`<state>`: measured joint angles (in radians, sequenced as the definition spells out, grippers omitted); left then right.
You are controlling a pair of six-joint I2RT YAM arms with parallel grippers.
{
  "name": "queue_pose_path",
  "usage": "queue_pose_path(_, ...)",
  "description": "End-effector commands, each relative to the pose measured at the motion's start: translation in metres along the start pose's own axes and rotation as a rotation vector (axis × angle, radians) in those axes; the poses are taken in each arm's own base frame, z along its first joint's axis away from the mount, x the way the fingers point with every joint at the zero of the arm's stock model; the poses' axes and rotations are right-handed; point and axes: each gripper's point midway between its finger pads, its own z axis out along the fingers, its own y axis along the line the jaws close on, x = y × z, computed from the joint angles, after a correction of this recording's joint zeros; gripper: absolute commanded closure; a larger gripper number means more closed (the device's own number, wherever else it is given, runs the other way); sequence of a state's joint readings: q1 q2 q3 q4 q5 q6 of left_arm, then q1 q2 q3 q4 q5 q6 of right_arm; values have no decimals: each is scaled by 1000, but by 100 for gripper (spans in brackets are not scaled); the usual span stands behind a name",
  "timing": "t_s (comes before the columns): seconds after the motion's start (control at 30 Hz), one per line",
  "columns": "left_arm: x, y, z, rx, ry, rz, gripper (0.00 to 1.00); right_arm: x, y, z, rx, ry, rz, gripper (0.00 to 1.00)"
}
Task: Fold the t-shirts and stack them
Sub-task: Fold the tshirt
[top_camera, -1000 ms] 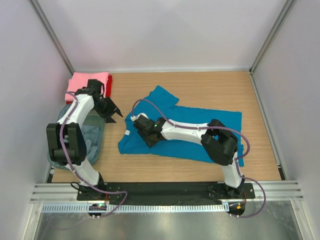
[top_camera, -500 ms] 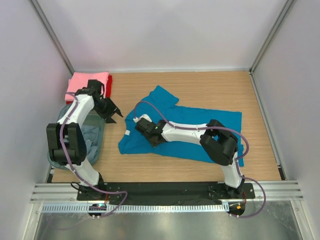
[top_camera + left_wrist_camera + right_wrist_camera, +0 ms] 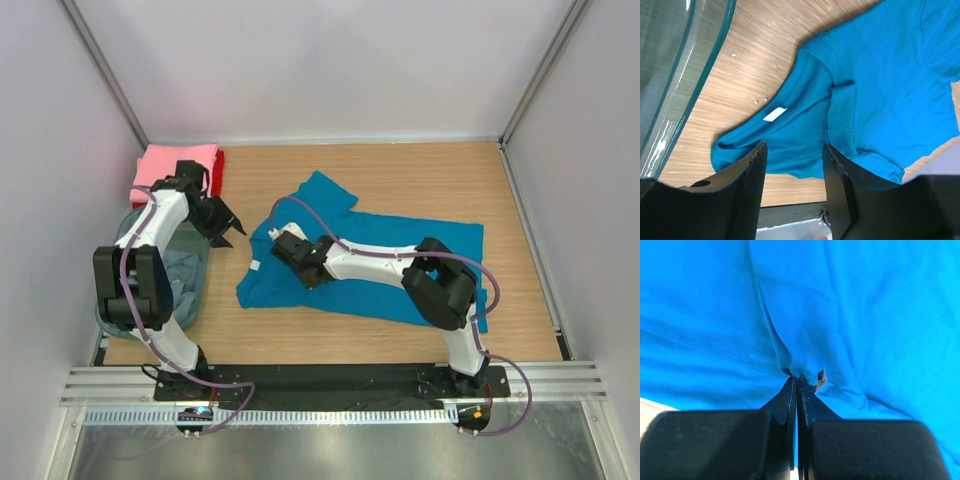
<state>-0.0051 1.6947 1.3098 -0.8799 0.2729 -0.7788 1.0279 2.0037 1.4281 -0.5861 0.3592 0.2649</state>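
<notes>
A teal blue t-shirt [image 3: 380,265] lies spread across the middle of the table. My right gripper [image 3: 286,247] is down on its left part, near the collar. In the right wrist view that gripper [image 3: 799,382] is shut, pinching a small ridge of the teal cloth [image 3: 865,315]. My left gripper [image 3: 229,229] hangs open just left of the shirt with nothing in it. Its fingers [image 3: 747,190] frame the shirt's collar and white label [image 3: 775,114]. A folded pink t-shirt [image 3: 176,164] lies on a red one [image 3: 217,170] at the back left.
A translucent grey-blue bin [image 3: 120,240] stands at the left edge with pale grey-blue shirts [image 3: 185,275] inside; its rim [image 3: 690,75] shows in the left wrist view. White walls enclose the table on three sides. Bare wood lies behind the teal shirt.
My right gripper has shut on the teal cloth and shifted slightly back. The left arm has not moved.
</notes>
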Motion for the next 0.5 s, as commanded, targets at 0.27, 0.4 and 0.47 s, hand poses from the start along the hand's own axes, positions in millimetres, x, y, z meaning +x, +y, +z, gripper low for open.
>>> queue_pose_path(0.27, -4, -6, -7, 31, -31, 24, 50, -51, -42, -19, 7, -117, 207, 99)
queue_pose_path(0.4, -6, -4, -8, 19, -40, 37, 49, -50, -60, -4, 7, -101, 291, 99)
queue_pose_path(0.47, -7, -3, -9, 11, -47, 42, 49, -49, -72, 6, -12, -87, 353, 99)
